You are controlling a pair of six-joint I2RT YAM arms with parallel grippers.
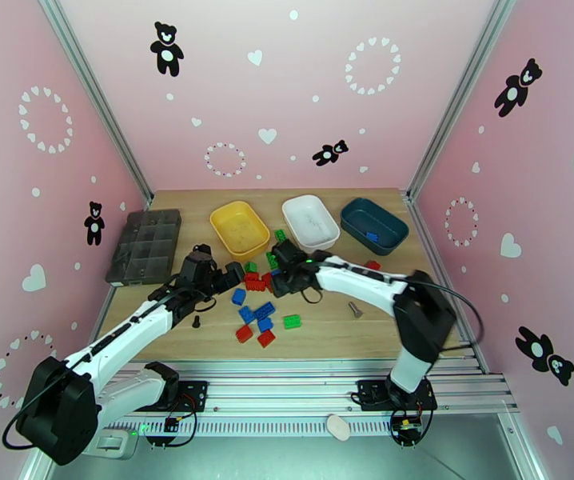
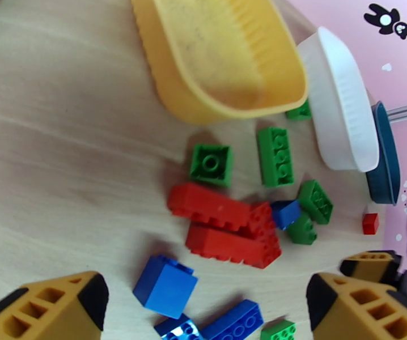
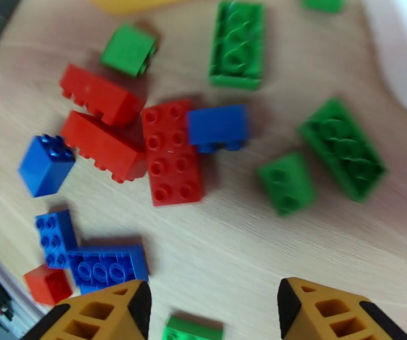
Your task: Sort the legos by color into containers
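Observation:
Red, blue and green legos (image 1: 259, 302) lie loose on the wooden table in front of the containers: a yellow tub (image 1: 240, 228), a white tub (image 1: 310, 222) and a teal tub (image 1: 374, 226) holding one blue brick (image 1: 372, 236). My left gripper (image 1: 235, 275) hovers at the pile's left edge, open (image 2: 206, 301), above a blue cube (image 2: 165, 285) and red bricks (image 2: 226, 230). My right gripper (image 1: 279, 274) hangs over the pile's top, open (image 3: 212, 307), gripping nothing. Ahead of it a small blue brick (image 3: 217, 127) rests beside a red plate (image 3: 172, 154), with green bricks (image 3: 342, 148) to the right.
A dark grey organizer tray (image 1: 145, 246) sits at the back left. Small dark screws (image 1: 197, 320) (image 1: 355, 310) lie on either side of the pile. A lone red brick (image 1: 372, 265) lies near the teal tub. The two grippers are close together.

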